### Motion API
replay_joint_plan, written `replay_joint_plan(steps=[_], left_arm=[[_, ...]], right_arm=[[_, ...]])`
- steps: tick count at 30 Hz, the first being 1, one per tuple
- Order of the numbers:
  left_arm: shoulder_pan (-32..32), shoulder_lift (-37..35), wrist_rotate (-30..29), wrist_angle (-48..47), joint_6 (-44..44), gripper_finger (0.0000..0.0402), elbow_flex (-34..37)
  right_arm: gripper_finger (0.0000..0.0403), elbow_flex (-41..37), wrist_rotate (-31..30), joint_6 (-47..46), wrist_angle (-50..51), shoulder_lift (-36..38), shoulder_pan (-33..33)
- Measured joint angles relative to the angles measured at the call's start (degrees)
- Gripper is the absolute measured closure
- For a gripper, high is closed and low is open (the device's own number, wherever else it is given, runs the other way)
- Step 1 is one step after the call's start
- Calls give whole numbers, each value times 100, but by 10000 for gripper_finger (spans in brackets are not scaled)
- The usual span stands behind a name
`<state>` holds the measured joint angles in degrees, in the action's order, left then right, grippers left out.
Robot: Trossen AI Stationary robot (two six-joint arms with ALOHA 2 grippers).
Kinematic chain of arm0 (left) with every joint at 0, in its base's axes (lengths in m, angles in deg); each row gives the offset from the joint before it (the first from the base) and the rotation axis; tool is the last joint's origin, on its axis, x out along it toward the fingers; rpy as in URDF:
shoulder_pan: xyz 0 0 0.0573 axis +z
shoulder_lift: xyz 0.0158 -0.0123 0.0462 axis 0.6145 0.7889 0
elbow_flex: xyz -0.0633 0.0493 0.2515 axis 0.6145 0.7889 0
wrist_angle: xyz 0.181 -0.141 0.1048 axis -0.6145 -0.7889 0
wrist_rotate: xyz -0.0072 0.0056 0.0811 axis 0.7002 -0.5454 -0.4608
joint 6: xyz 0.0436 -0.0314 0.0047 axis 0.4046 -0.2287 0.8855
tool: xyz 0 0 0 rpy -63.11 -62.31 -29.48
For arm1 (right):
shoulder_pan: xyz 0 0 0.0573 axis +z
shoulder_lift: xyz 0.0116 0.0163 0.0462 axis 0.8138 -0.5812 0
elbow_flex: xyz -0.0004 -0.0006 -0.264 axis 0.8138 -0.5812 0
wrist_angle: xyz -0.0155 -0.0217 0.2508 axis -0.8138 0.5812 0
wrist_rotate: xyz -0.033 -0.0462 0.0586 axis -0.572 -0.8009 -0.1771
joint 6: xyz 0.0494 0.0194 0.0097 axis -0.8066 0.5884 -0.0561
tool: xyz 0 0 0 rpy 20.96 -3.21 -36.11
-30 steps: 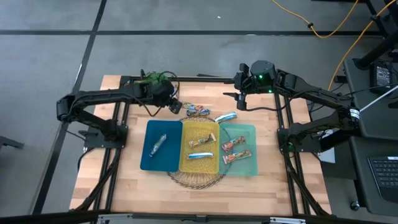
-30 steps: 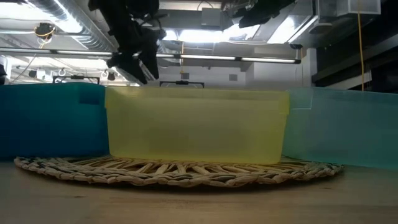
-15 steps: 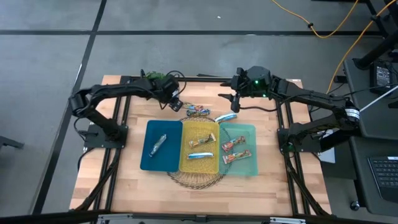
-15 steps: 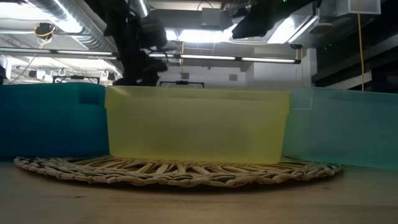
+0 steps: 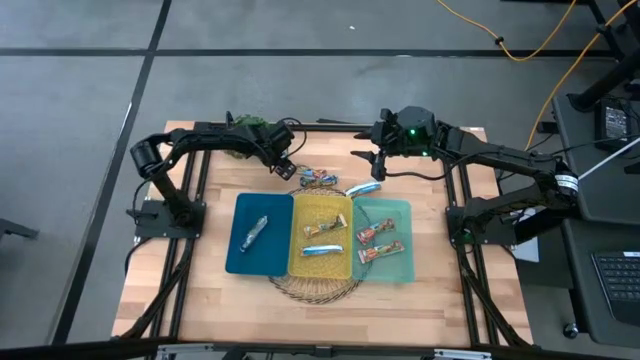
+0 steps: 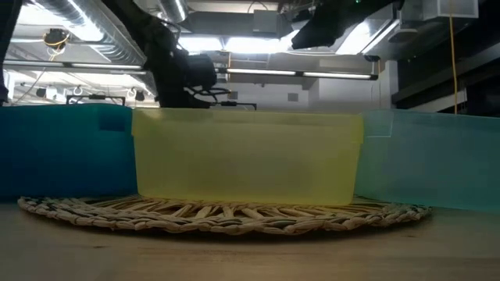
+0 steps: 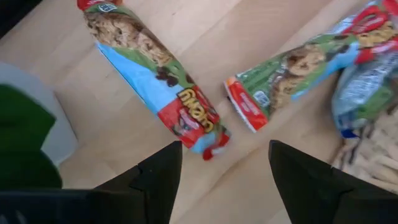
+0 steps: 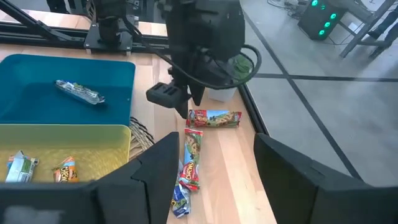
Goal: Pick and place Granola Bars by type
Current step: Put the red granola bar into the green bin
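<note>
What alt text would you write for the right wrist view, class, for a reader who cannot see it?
The left gripper hangs open just above two red-ended granola bars on the wooden table. Beside them, a blue bin holds one silvery bar and a yellow bin holds two. The right arm's own dark fingers frame the foreground.

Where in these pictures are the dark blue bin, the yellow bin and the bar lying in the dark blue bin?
dark blue bin (image 5: 275, 262): high view, bare floor.
yellow bin (image 6: 246, 156): low view, front wall.
bar in the dark blue bin (image 8: 79, 91): right wrist view, wrapper's middle.
</note>
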<state>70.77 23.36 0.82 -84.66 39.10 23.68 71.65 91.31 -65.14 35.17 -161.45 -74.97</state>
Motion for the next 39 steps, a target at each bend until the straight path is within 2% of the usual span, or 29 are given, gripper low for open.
replay_joint_plan(steps=[6,13,18,23,35,39], left_arm=[[114,260,-23,147,-4,153,0],[251,471,-147,300,36,153,0],[291,602,149,285,32,168,0],[243,639,247,297,28,210,0],[243,639,312,405,-76,365,0],[236,639,312,405,-97,390,0]], right_arm=[[193,0,-1,8,2,0,1],[193,0,0,154,-10,2,-1],[193,0,0,156,-22,2,-1],[193,0,0,156,-24,2,-1],[193,0,2,158,-17,2,-1],[193,0,2,156,50,2,-1]])
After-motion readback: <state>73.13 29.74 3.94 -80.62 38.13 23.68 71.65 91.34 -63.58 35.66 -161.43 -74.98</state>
